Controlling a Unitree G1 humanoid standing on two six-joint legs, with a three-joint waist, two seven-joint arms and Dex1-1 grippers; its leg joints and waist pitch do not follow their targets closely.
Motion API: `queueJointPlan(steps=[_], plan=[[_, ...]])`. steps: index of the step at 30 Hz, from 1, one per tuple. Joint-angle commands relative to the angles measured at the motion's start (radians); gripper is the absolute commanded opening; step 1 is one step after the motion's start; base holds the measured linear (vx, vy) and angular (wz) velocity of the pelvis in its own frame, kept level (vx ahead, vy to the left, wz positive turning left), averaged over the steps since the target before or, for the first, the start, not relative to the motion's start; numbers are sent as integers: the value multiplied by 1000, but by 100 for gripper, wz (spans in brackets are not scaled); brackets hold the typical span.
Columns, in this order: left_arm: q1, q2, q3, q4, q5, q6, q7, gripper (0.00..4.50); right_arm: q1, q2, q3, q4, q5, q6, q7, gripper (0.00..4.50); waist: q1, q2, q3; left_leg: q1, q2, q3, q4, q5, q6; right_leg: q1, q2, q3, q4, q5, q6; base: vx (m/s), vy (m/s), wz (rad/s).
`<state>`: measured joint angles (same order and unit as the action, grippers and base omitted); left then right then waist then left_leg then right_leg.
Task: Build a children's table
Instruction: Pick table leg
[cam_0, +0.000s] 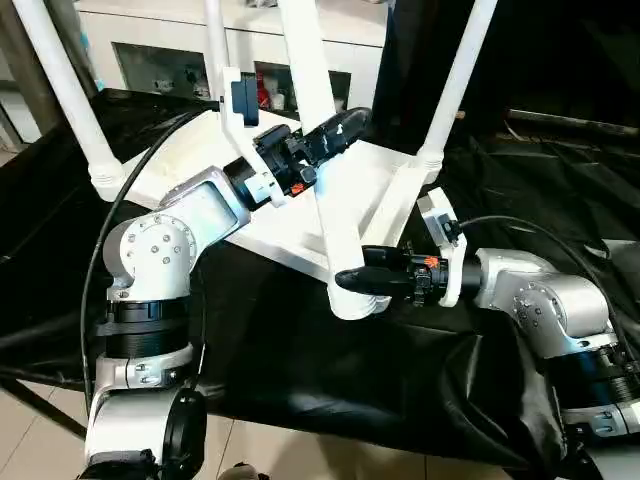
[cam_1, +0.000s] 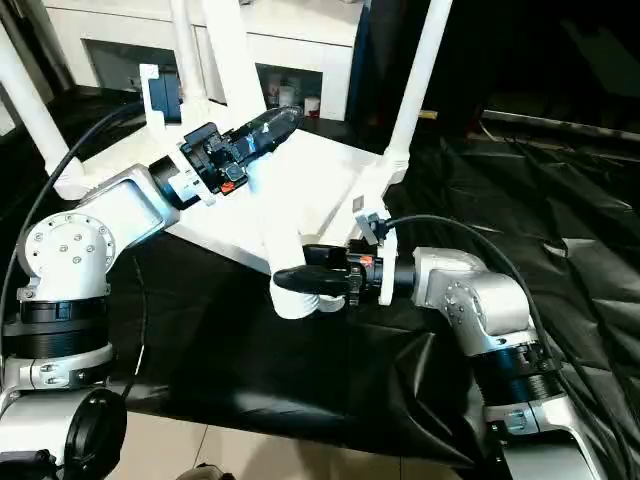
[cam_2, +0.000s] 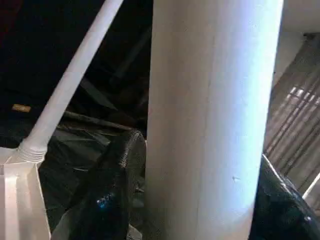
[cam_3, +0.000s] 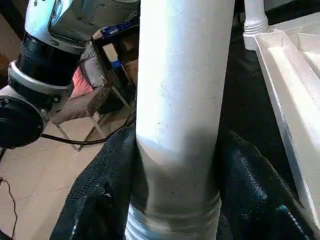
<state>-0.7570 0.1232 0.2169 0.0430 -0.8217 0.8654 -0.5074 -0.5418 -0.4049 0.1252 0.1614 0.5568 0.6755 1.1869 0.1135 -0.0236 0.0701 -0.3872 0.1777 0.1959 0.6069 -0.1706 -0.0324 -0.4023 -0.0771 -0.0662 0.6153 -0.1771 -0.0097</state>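
The last white leg (cam_0: 322, 140) is clasped by both the left gripper (cam_0: 335, 128) and right gripper (cam_0: 352, 278) at the upturned tabletop's (cam_0: 290, 210) near corner socket; an off-axis push could jam it.

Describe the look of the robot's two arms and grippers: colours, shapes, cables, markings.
Both arms are silver metal with rounded joint housings; the left arm has a disc ringed with small screws. Black ribbed collars sit below the joints. A black cable loops along each arm. Each wrist carries a white bracket with small orange-red details. The left gripper and right gripper have two black, textured fingers.
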Motion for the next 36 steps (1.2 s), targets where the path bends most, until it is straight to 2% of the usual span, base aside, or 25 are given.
queueJointPlan(steps=[1, 6, 10, 12, 16, 18, 22, 23, 24, 27, 32, 36], plan=[[-12, 1, -6, 13, 36, -16, 40, 226, -2, -1, -6, -42, 27, -7, 40, 200, 3, -10, -83, 22, 51, -25, -63, -135, 12, 53, -72, 46, -67, -196, -198, 0, 0, 0], [-27, 9, -9, 20, 49, -28, 54, 184, -2, 4, -5, -37, 2, -45, 21, 200, 3, -7, -83, 22, 50, -25, -63, -136, 10, 53, -71, 45, -67, -188, -198, 0, 0, 0], [-34, 15, -20, 18, 61, -33, 59, 180, -9, 12, -11, -16, -26, -87, -9, 200, 2, -8, -83, 22, 50, -25, -63, -137, 8, 53, -72, 45, -66, -192, -196, 0, 0, 0], [-35, 17, -28, 13, 68, -34, 60, 179, -21, 19, -26, -4, -10, -65, -19, 269, 2, -8, -83, 23, 50, -25, -62, -134, 9, 53, -71, 46, -66, -187, -197, 0, 0, 0], [-37, 23, -46, 13, 84, -45, 62, 179, -38, 18, -25, 4, -6, -46, -17, 289, 2, -7, -85, 22, 50, -25, -62, -128, 12, 54, -71, 45, -64, -174, -200, 0, 0, 0], [-37, 25, -51, 13, 87, -48, 61, 179, -41, 17, -20, 6, -12, -51, -13, 319, 2, -7, -84, 22, 50, -25, -62, -127, 13, 54, -70, 45, -64, -167, -203, 0, 0, 0], [-46, 28, -65, 25, 105, -55, 48, 179, -81, 16, -4, 41, -26, -43, -14, 322, 1, -3, -83, 24, 50, -26, -63, -147, 4, 53, -71, 44, -67, -195, -200, 0, 0, 0], [-47, 35, -76, 28, 114, -59, 41, 179, -100, 12, 2, 55, -27, -21, -6, 322, 1, -6, -84, 24, 50, -26, -62, -142, 2, 54, -71, 45, -65, -186, -199, 0, 0, 0], [-47, 41, -87, 28, 122, -63, 33, 179, -110, 9, 8, 63, -32, -15, -3, 322, 0, -4, -84, 25, 50, -26, -63, -143, 3, 53, -69, 44, -65, -185, -202, 0, 0, 0], [-45, 49, -104, 28, 129, -70, 21, 179, -124, 8, 12, 83, -44, -18, -7, 322, 1, -6, -85, 23, 50, -26, -62, -131, 6, 54, -71, 45, -61, -166, -204, 0, 0, 0], [-45, 53, -120, 23, 120, -77, -35, 179, -151, 8, 27, 122, -62, -4, -10, 322, 0, -4, -85, 23, 49, -24, -61, -125, 7, 53, -70, 45, -60, -149, -218, 0, 0, 0], [-42, 56, -136, 5, 73, -66, -132, 179, -175, -10, 65, 148, -66, 21, 68, 322, 2, -2, -85, 24, 50, -25, -61, -137, 5, 56, -70, 44, -60, -148, -228, 0, 0, 0]])
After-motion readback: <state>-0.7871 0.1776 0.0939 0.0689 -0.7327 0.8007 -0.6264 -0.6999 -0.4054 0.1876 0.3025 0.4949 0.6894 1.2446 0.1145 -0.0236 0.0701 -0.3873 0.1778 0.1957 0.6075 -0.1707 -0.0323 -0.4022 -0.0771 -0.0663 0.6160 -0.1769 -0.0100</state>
